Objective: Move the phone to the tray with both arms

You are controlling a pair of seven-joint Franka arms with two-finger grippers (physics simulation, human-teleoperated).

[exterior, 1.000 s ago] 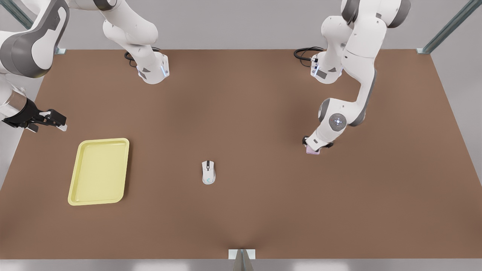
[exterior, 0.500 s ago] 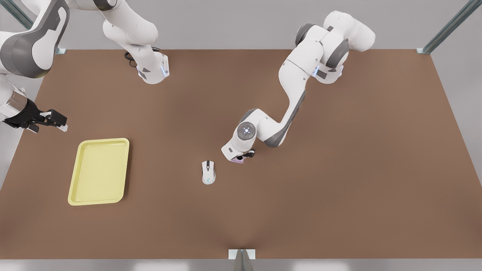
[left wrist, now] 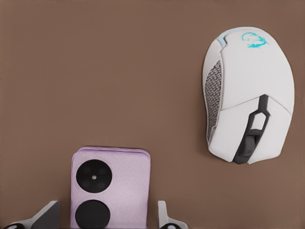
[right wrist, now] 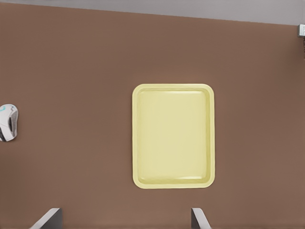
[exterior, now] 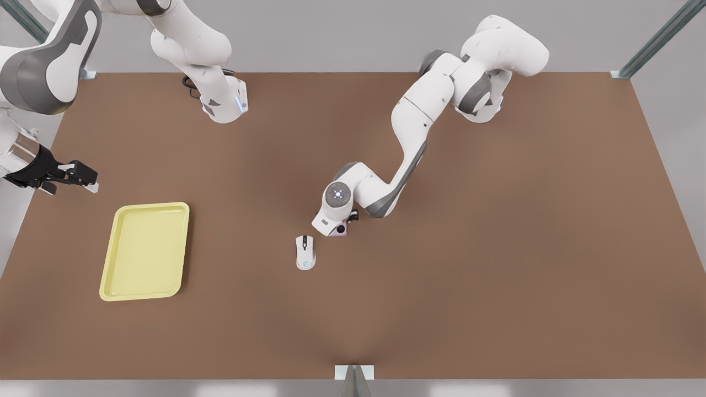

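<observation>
Left gripper (exterior: pixel 335 227) low over the middle of the tabletop (exterior: pixel 496 275), fingers either side of the phone (exterior: pixel 340 232). In the left wrist view the pale fingertips (left wrist: pixel 46 215) flank the phone (left wrist: pixel 110 187), a sliver of brown showing between each tip and the phone's edge — whether clamped or merely straddling, cannot tell. Phone lilac, two black camera circles facing up, flat against the tabletop or just above it; contact not resolvable. White mouse (exterior: pixel 305 252) just beside the phone, toward the tabletop's near edge and slightly to the front view's left; apart from it, not touching (left wrist: pixel 249 95). Right gripper (exterior: pixel 69 176) hanging at the tabletop's left edge in the front view, waiting, above and behind the tray (exterior: pixel 145 251). Right wrist view: two fingertips (right wrist: pixel 47 218) spread wide apart with nothing between them — open, empty. Tray (right wrist: pixel 173 136) pale yellow, nothing in it, lying flat near the left edge of the tabletop, well apart from the phone and mouse. Mouse also visible at the margin of the right wrist view (right wrist: pixel 8 122).
</observation>
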